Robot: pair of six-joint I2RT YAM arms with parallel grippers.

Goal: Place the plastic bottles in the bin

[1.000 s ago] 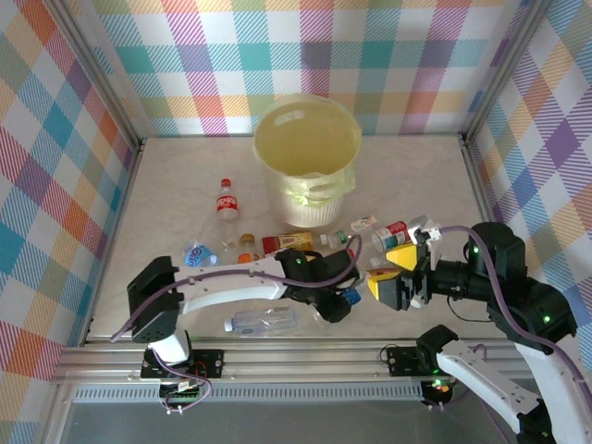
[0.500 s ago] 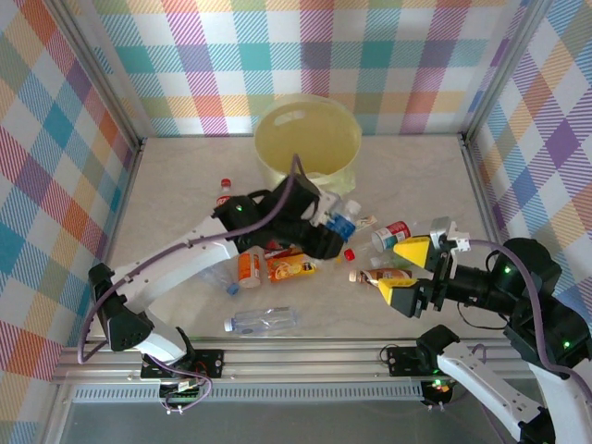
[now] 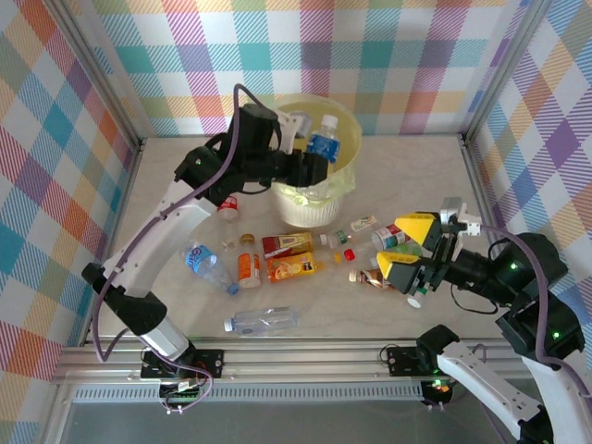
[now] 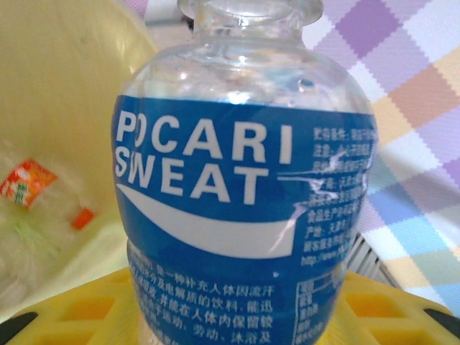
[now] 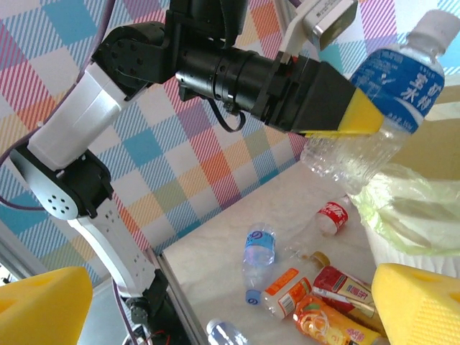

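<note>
Left claw [image 3: 317, 163] clamped on a Pocari Sweat bottle [image 3: 323, 144], blue label, white cap uppermost, held above the open mouth of the bin [image 3: 301, 215]. The left wrist view has the label square on, the yellow fingers [image 4: 86, 310] pressed to either side of the lower body. Right claw [image 3: 407, 248] spread wide, holding nothing, held high over the right part of the surface [image 3: 421, 176] above two bottles lying there, one red-labelled [image 3: 392, 235], one brown [image 3: 368, 277]. Surface: pale beige, faintly marbled, matt. The bin stands at its far middle, pale yellow with a yellow-green liner [image 3: 314, 192] folded over the rim. Loose bottles lie scattered on their sides in front of it: a red-labelled one [image 3: 228, 208] near the left arm, a blue-labelled one [image 3: 199, 259], an orange one [image 3: 247, 268], two with red-and-yellow labels [image 3: 289, 256] side by side, a small one [image 3: 363, 223] and a clear one [image 3: 264, 321] nearest the arm bases. A red cap [image 3: 349, 253] lies apart. Room: pastel plaid cloth walls [image 3: 388, 55] on three sides, set in aluminium posts; an aluminium rail [image 3: 296, 375] runs along the near edge.
</note>
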